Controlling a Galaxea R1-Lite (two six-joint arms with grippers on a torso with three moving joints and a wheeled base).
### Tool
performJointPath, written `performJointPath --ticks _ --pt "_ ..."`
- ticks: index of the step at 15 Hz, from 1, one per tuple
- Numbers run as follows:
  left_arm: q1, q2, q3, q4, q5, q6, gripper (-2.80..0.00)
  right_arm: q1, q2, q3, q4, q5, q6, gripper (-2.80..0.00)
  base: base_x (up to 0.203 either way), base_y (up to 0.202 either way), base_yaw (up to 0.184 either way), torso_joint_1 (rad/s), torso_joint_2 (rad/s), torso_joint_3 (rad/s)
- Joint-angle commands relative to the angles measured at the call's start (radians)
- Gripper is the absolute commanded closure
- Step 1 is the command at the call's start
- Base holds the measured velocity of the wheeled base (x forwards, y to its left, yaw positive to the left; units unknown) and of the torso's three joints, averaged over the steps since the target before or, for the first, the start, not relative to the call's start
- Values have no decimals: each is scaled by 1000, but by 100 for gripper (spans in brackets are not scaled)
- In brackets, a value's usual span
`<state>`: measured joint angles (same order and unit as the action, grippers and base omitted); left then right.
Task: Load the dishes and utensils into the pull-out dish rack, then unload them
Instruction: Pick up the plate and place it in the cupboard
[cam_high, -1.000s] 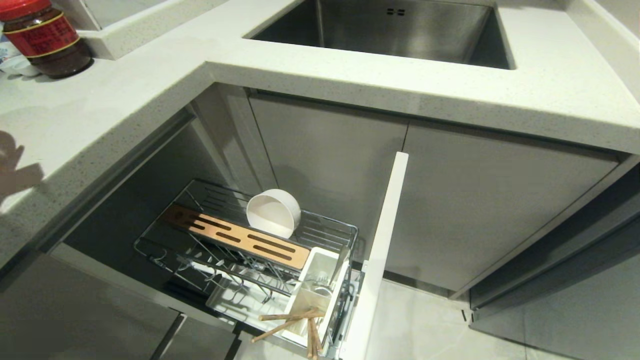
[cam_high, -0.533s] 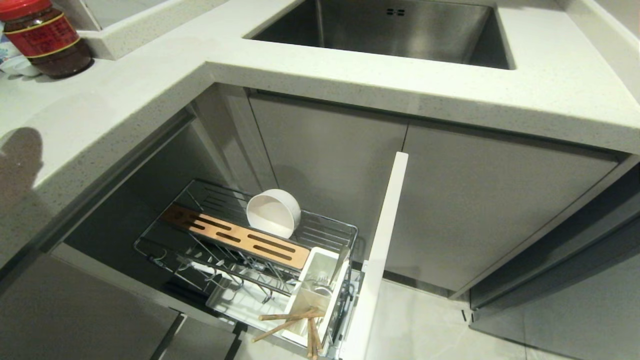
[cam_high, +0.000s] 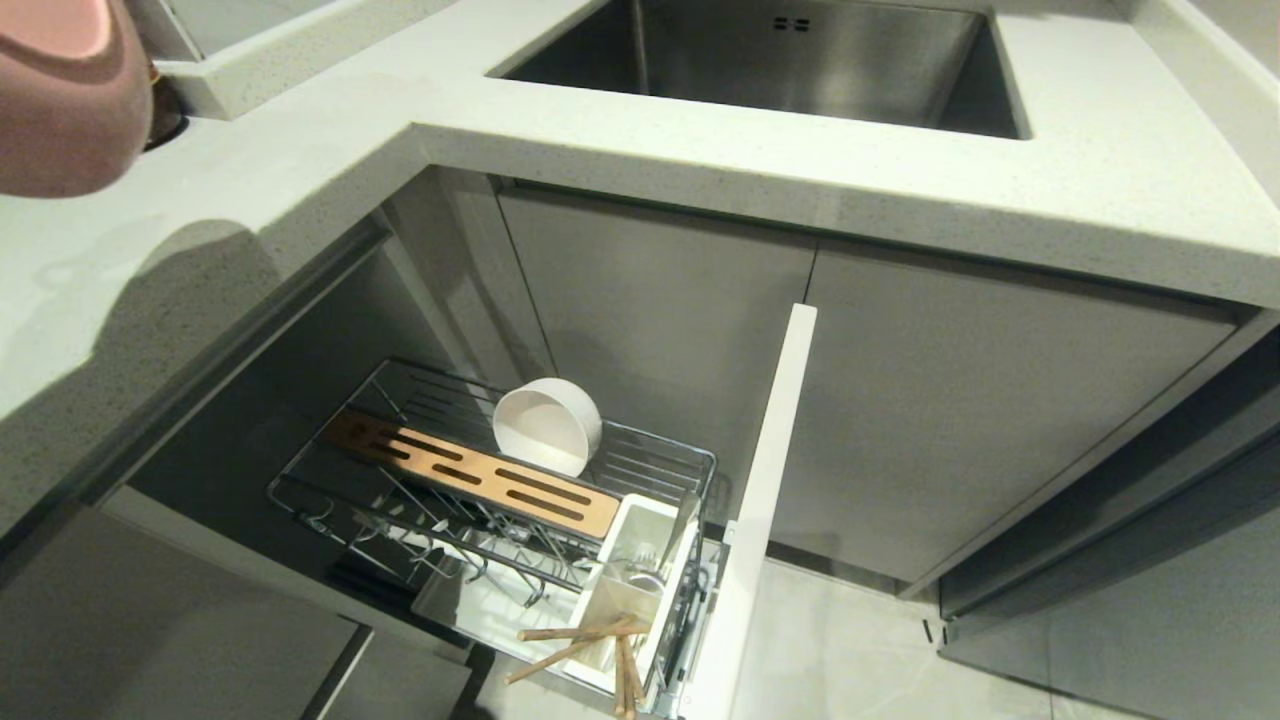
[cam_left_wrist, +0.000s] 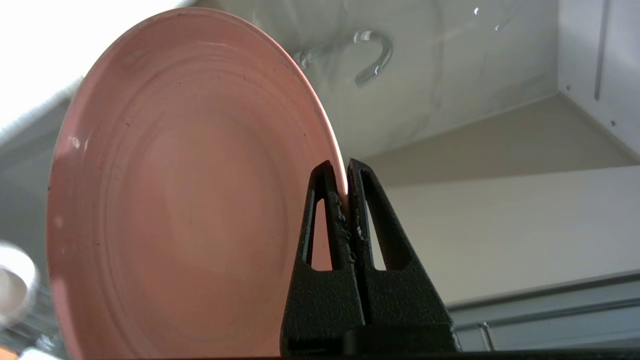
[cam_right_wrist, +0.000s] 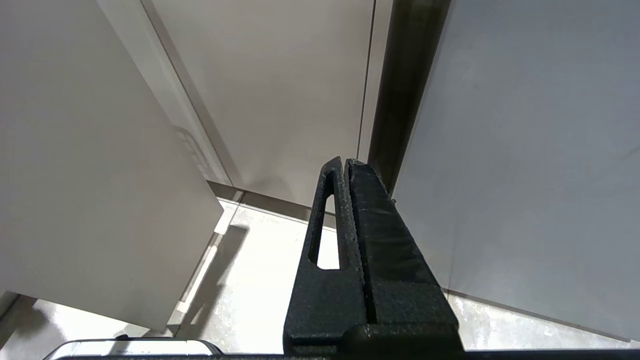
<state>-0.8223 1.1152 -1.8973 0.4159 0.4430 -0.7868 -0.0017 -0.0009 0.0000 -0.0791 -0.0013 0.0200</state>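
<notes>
My left gripper (cam_left_wrist: 345, 167) is shut on the rim of the pink plate (cam_left_wrist: 190, 190), which stands on edge. In the head view the pink plate (cam_high: 60, 100) pokes in at the top left corner, above the counter; the gripper itself is outside that view. Below, the pull-out dish rack (cam_high: 330, 515) stands open. The off-white bowl (cam_high: 547, 425) lies on its side in the rack, behind the wooden strip (cam_high: 480, 475). The wooden chopsticks (cam_high: 585, 645) and the silver fork (cam_high: 650, 572) stand in the white utensil holder (cam_high: 625, 530). My right gripper (cam_right_wrist: 345, 162) is shut and empty, near cabinet fronts and floor.
The white cabinet front (cam_high: 760, 500) of the rack juts out toward me. A steel sink (cam_high: 780, 60) is sunk in the speckled counter (cam_high: 700, 150) above. Grey cabinet doors (cam_high: 950, 400) close off the right side.
The pink plate has come into the head view at the top left, covering the red-lidded jar there. Its shadow on the counter has grown and shifted right. The rack and its contents have not moved.
</notes>
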Motion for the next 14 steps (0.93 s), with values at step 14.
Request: performJointPath --ticks 14 --pt "-24 229 494 -113 334 -477 0 0 1 26 -1 1 0 0 0 0 0 0 0 0"
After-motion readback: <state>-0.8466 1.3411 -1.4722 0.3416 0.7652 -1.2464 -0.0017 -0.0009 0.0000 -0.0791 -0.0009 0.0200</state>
